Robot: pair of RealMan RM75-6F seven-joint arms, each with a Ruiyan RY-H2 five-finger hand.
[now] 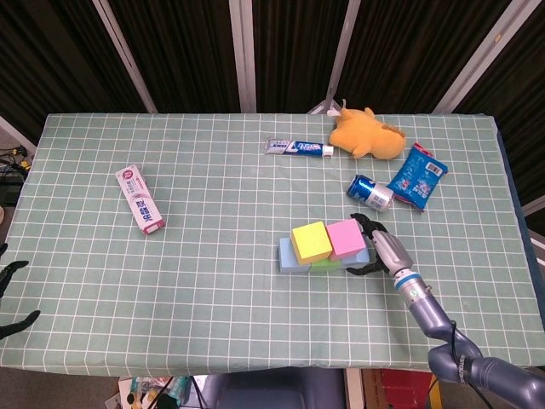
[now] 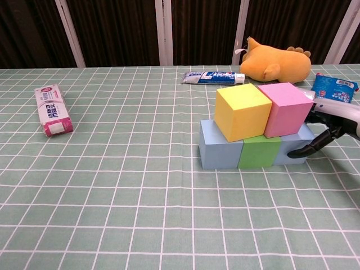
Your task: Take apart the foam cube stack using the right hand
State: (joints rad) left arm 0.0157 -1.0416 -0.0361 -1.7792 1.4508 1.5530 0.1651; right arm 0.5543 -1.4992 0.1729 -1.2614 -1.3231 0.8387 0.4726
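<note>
The foam stack stands right of the table's centre. Its bottom row is a blue cube [image 1: 289, 258], a green cube [image 1: 325, 265] and a second blue cube [image 2: 295, 147]. A yellow cube [image 1: 311, 241] and a pink cube [image 1: 346, 238] sit on top. My right hand [image 1: 379, 249] is at the stack's right end with its fingers spread. Its upper fingers reach behind the pink cube [image 2: 284, 108], and its thumb [image 2: 312, 147] lies by the right blue cube's front corner. It holds nothing. My left hand [image 1: 13, 294] shows only as dark spread fingers at the left edge.
A blue can [image 1: 370, 192] and a blue snack bag [image 1: 417, 175] lie just behind my right hand. Further back are an orange plush toy [image 1: 366, 135] and a toothpaste tube [image 1: 298, 148]. A pink toothpaste box [image 1: 140, 200] lies at the left.
</note>
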